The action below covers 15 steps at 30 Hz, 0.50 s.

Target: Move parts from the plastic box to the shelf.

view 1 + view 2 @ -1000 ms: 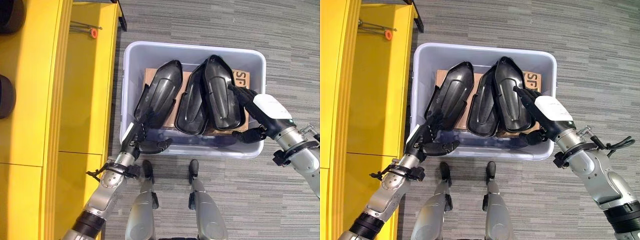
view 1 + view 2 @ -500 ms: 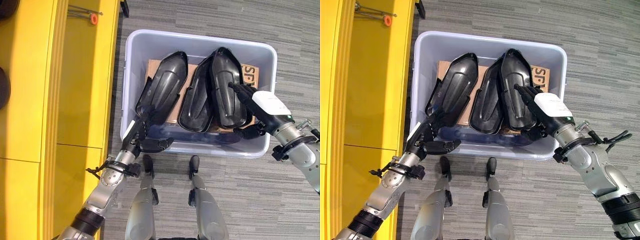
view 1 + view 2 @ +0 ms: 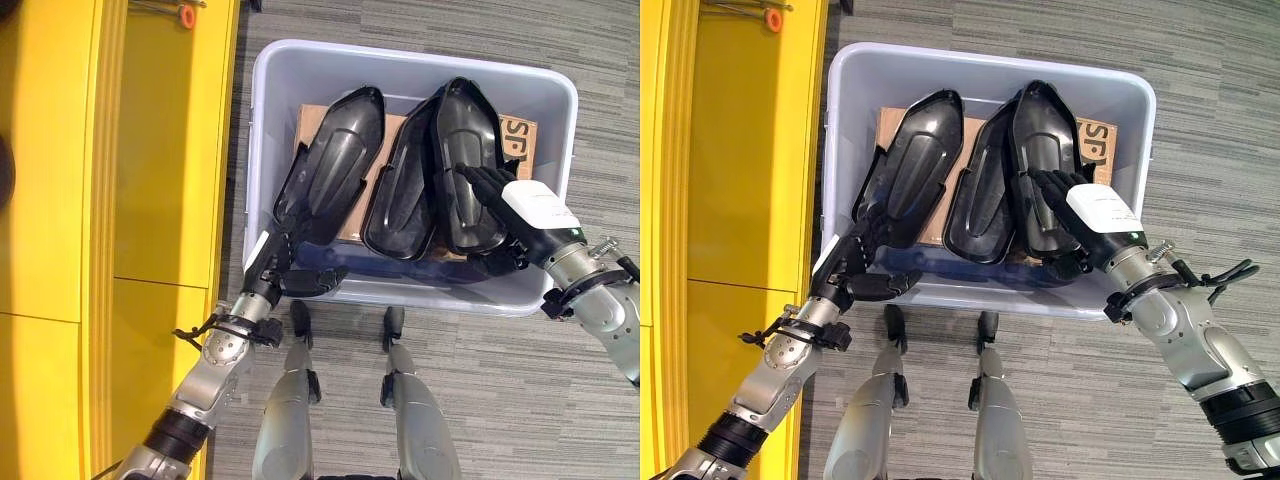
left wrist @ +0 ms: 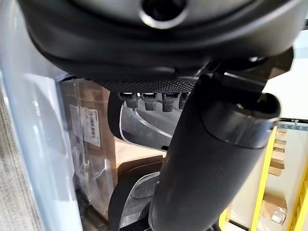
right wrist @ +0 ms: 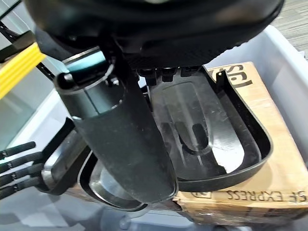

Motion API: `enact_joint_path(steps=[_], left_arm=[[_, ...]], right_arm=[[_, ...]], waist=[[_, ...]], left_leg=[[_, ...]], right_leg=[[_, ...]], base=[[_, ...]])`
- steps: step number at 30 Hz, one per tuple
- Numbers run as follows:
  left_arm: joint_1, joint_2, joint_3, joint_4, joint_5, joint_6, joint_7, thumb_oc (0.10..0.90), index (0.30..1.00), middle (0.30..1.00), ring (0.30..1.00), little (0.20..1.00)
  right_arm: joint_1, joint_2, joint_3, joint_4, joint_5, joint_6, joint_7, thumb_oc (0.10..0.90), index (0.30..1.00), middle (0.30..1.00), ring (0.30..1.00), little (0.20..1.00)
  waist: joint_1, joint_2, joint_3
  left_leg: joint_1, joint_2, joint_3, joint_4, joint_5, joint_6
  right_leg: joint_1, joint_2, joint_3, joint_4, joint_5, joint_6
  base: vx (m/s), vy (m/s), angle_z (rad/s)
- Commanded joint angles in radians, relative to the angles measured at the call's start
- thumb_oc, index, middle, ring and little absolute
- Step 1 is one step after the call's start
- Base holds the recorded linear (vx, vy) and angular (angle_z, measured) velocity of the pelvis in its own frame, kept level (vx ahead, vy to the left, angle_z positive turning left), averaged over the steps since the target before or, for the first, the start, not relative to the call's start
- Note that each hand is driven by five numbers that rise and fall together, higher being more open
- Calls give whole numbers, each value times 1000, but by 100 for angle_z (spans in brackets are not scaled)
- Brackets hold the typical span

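Note:
Three black moulded parts lie on a cardboard carton inside the pale plastic box: a left part, a middle part and a right part. My left hand is at the left part's near end. Its straight fingers touch that end and the thumb sticks out over the box's near rim. My right hand, with a white cover, holds straight fingers above the right part. Its thumb sits below that part's near edge. Both hands are open.
The yellow shelf runs along the left side of the box, with a small orange item on it at the far end. Grey carpet surrounds the box on the other sides.
The camera has moved, so the box sits higher in the picture. Both hands stay at the same parts. The right hand has edged a little further over its part.

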State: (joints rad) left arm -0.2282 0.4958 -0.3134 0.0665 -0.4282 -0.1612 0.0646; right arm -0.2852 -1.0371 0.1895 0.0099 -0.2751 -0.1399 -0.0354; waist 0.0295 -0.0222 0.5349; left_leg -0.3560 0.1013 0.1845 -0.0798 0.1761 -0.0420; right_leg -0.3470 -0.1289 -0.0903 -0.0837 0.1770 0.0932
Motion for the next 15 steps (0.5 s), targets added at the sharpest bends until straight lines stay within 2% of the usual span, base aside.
enact_joint_path(steps=[1, 8, 15], left_arm=[[-7, 21, 21, -127, -30, -116, 8, 900, 1000, 1000, 1000, 1000], [-18, 25, 18, -136, -37, -122, 18, 900, 1000, 1000, 1000, 1000], [-21, 28, 27, -154, -41, -124, 35, 900, 1000, 1000, 1000, 1000]], right_arm=[[-94, -49, -4, -30, -21, -23, -69, 900, 1000, 1000, 1000, 1000], [-106, -32, 21, 30, -21, -12, -82, 900, 1000, 1000, 1000, 1000], [-123, -16, 36, 75, -23, 0, -96, 900, 1000, 1000, 1000, 1000]], waist=[[-24, -20, -15], [-27, -16, -15], [-30, -13, -15]], left_leg=[[-60, 61, -96, 145, -93, -60], [-124, 61, -108, 200, -115, -56], [-235, 70, -135, 314, -164, -47]], right_leg=[[-31, -111, 64, 147, -79, 49], [-93, -95, 72, 204, -99, 45], [-213, -74, 82, 341, -153, 35]], base=[[0, 0, 0], [-7, -8, 2], [-23, -24, 7]])
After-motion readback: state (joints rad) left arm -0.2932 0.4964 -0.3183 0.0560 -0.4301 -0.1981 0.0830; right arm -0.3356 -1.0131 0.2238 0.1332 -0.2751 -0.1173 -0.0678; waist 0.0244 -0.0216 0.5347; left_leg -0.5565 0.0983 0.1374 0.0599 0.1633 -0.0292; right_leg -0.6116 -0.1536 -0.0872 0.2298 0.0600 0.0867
